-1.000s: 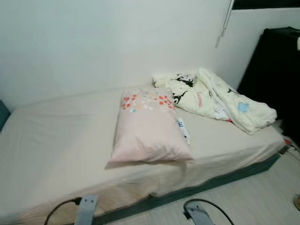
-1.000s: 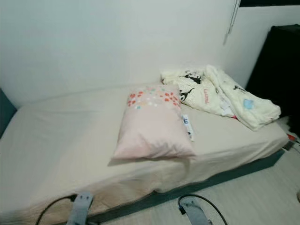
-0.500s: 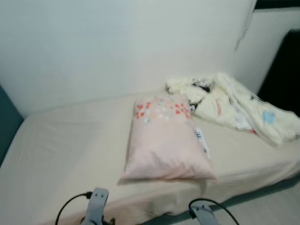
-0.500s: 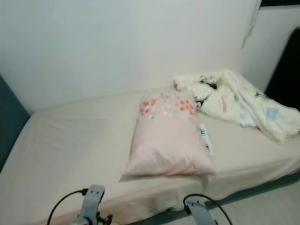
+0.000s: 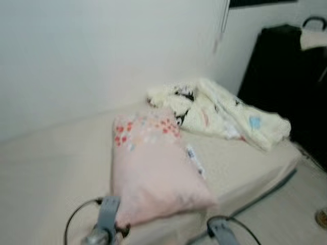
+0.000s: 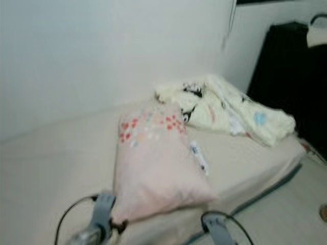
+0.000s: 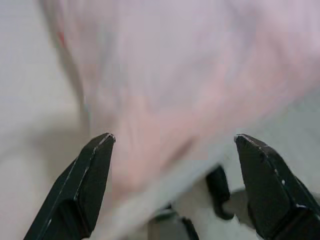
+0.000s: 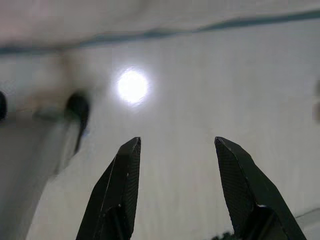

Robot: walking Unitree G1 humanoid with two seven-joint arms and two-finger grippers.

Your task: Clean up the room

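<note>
A: Seeing pink pillow (image 5: 153, 173) near the bed (image 5: 46, 168) front edge, crumpled blanket (image 5: 219, 115) at far corner.
B: Jaws?
A: I read left gripper (image 7: 172, 142) spread wide over pillow; right gripper (image 8: 177, 142) parted above bare floor (image 8: 200, 90).

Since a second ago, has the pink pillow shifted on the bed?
No. The pink pillow keeps its place beside the cream blanket; the camera moved.

Left gripper (image 7: 172, 137) now raised over the near end of the pink pillow (image 5: 153, 173), jaws apart.
</note>
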